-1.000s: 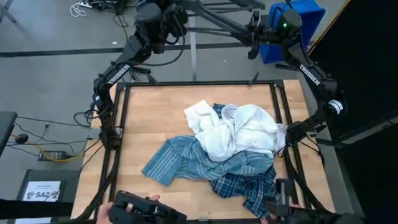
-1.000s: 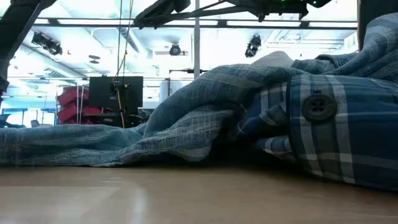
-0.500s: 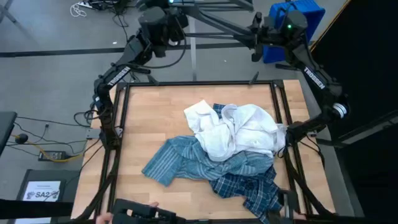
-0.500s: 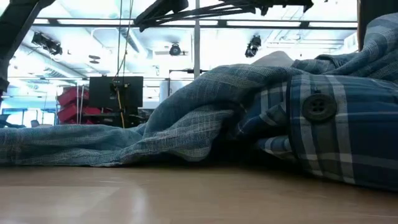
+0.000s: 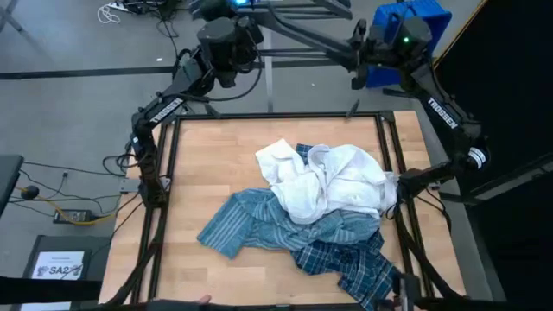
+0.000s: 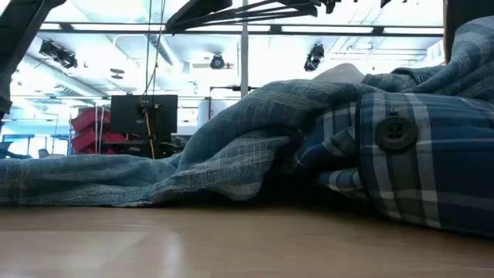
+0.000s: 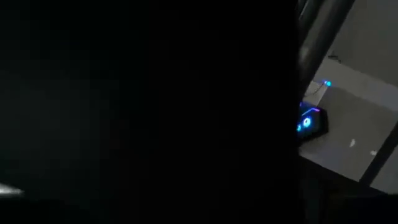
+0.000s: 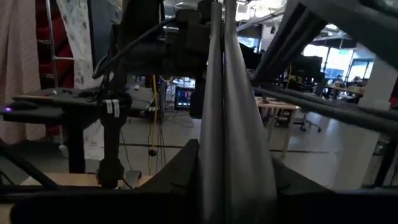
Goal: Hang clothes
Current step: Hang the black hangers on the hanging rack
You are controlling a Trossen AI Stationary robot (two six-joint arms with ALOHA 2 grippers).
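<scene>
- Plaid shirt (image 5: 341,259): darker blue, at the table's near edge, right of centre; crumpled, partly under the striped shirt. In the low view it fills the right side, one dark button (image 6: 395,133) facing the camera.
- Striped shirt (image 5: 251,220): light blue-grey, rumpled from the near left toward the middle of the table; its far edge runs under the white shirt. In the low view it lies as a long low fold across the left and centre.
- White shirt (image 5: 333,183): bunched on top of the heap, centre to right of the table, touching both other shirts; a bit of plaid shows at its far edge.
- Table (image 5: 207,164): wooden top in a black frame; bare wood on the left and far sides.
- Left gripper (image 5: 226,39): raised beyond the far edge of the table, over the grey floor, well apart from the shirts. Cannot tell how far the fingers are open; its wrist view is almost wholly dark. Nothing visibly held.
- Right gripper (image 5: 384,43): raised beyond the far right corner, near a blue bin (image 5: 415,22). Cannot tell its opening or hold.
- Grey bars (image 5: 302,34): run between the two arms past the far edge.
</scene>
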